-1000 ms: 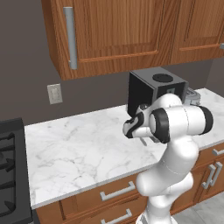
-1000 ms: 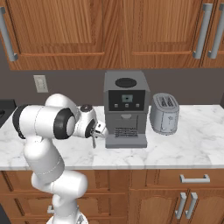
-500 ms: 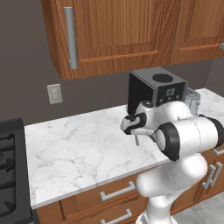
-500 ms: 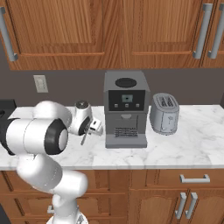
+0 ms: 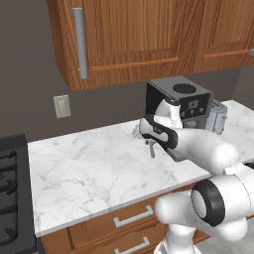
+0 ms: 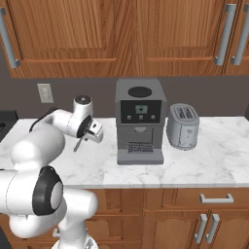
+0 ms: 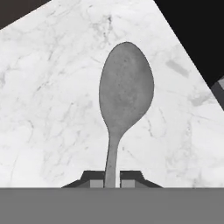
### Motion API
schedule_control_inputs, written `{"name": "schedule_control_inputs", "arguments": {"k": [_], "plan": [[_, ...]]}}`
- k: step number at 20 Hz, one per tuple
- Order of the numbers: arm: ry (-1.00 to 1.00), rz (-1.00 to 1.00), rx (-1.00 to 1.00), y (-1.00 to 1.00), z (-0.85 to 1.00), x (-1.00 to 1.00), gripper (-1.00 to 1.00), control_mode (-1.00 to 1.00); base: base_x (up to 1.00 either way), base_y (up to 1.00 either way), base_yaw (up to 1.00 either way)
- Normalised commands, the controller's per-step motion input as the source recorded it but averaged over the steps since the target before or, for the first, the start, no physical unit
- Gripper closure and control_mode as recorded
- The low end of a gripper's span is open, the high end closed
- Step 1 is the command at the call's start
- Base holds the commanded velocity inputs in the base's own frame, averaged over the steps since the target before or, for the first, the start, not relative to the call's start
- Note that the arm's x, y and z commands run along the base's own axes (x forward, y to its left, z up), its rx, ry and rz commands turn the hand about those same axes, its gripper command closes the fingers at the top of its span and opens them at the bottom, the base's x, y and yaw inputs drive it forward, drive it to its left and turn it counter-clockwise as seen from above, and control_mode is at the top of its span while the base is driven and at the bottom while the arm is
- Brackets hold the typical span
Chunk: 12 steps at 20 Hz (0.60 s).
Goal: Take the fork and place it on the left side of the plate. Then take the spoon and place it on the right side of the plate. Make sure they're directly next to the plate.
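Spoon (image 7: 126,94) pinched by handle between gripper (image 7: 111,180) tips, now lifted off counter (image 5: 94,171), swung left from coffee machine (image 6: 140,121). Plate unseen; carry to its right side likely next.

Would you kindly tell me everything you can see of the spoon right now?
The spoon is small, thin and dull grey, metallic-looking, with an oval bowl and a slim handle. The gripper is shut on the handle, the bowl pointing away from the hand. It hangs in the air above the white marble counter, left of the coffee machine.
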Motion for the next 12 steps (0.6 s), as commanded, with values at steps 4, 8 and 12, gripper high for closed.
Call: {"name": "schedule_control_inputs", "arguments": {"k": [4,8,12], "plan": [[0.13,0.01,0.02,0.41,0.06,-0.68,1.0,-1.0,0.0,0.0,0.0],[0.08,0.0,0.0,0.4,0.0,-0.55,1.0,-1.0,0.0,0.0,0.0],[0.02,0.0,0.0,0.07,0.0,-0.11,1.0,-1.0,0.0,0.0,0.0]]}}
